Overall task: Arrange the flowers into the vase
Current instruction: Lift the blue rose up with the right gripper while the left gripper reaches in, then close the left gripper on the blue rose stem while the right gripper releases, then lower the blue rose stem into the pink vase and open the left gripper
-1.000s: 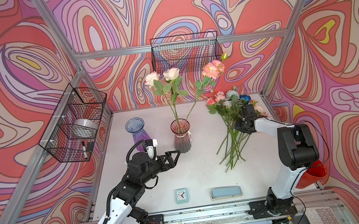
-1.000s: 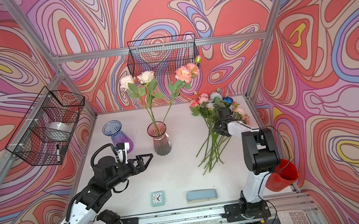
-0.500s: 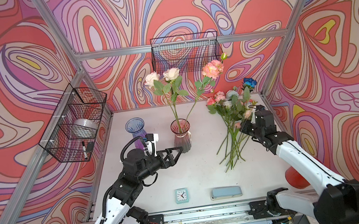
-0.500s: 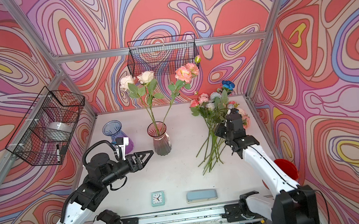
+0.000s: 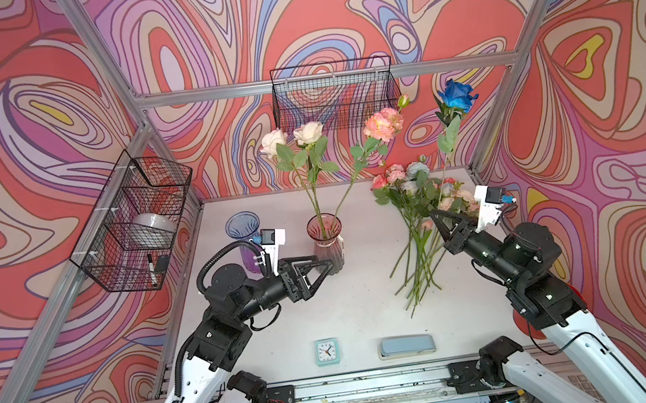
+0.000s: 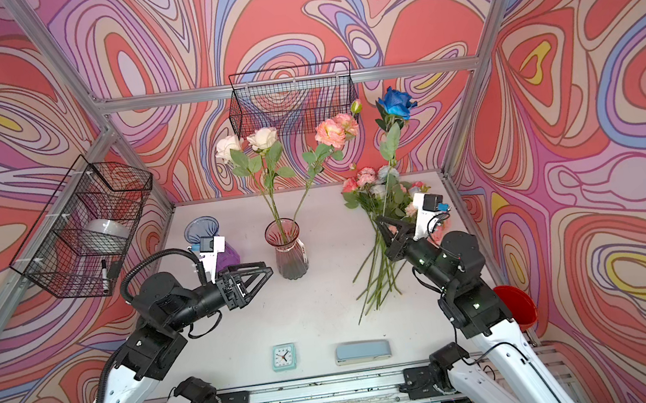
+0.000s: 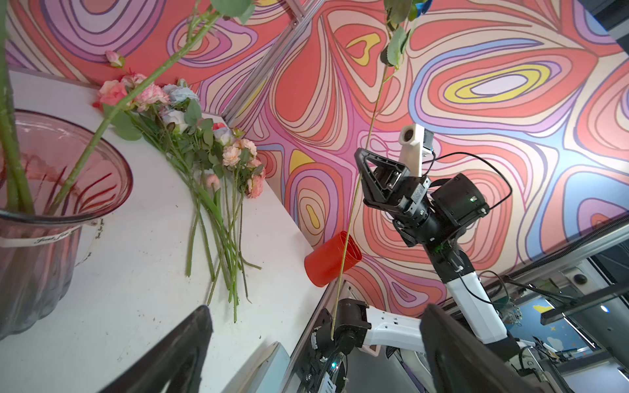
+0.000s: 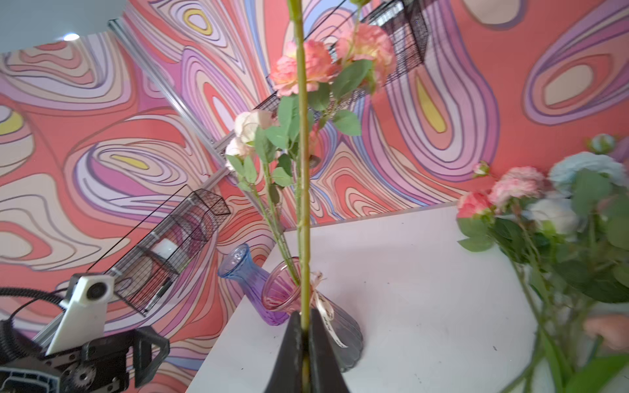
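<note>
The table [image 5: 365, 289] is carrying the loose flowers [image 5: 415, 216], lying heaped at its right side, well apart from the pink vase [image 5: 325, 239], which is standing mid-table and already holding some stems. The right claw [image 5: 436, 216] is pinching the blue rose [image 5: 457, 96] at mid-stem, upright above the heap. Risk: the long stem may be swinging or twisting in the pinch during transfer, missing the narrow mouth or tipping the vase. The right arm is reaching forward, claw about level; the left claw [image 5: 327, 264] is hovering spread, just beside the vase.

Bright even light, soft shadows; right wrist view's edge blurred.
</note>
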